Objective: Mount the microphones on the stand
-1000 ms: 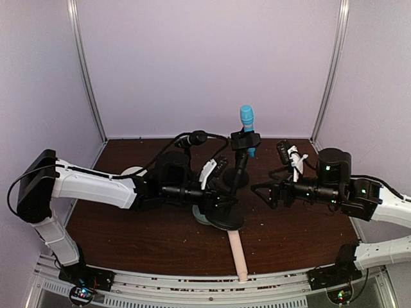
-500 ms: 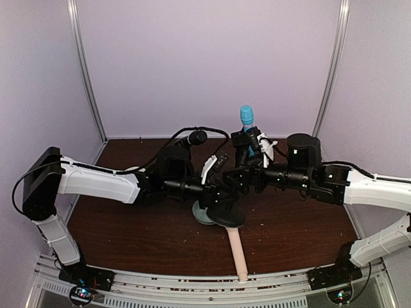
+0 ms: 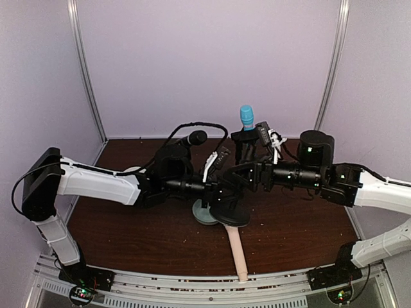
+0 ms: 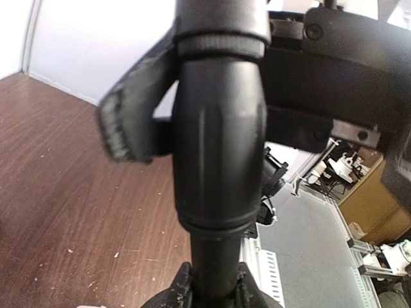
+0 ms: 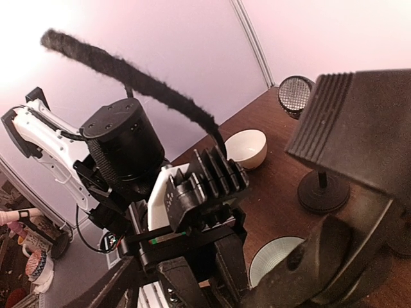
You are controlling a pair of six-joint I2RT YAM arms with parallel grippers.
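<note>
your stand [image 3: 229, 215] is matte black: a flat round base, then a thin pole with a ribbed collar [image 4: 218, 154]. your left claw [image 3: 212, 186] is pressed together on that pole. your right claw [image 3: 232, 178] stands spread just beside it, its ribbed pads [image 5: 334, 112] holding nothing.

the blue mic [image 3: 246, 117] stands upright in another stand's clip, its head up, near the middle of the far edge of the dark wood-grain table [image 3: 128, 231]. the black mic [image 3: 194, 137] sits left of it, its long axis roughly along the far edge and its mesh head to the right. the pink mic [image 3: 237, 252], a smooth stick, lies flat. it runs from the near edge up to the base. a pale round bowl [image 3: 200, 217] sits beside the base.
</note>
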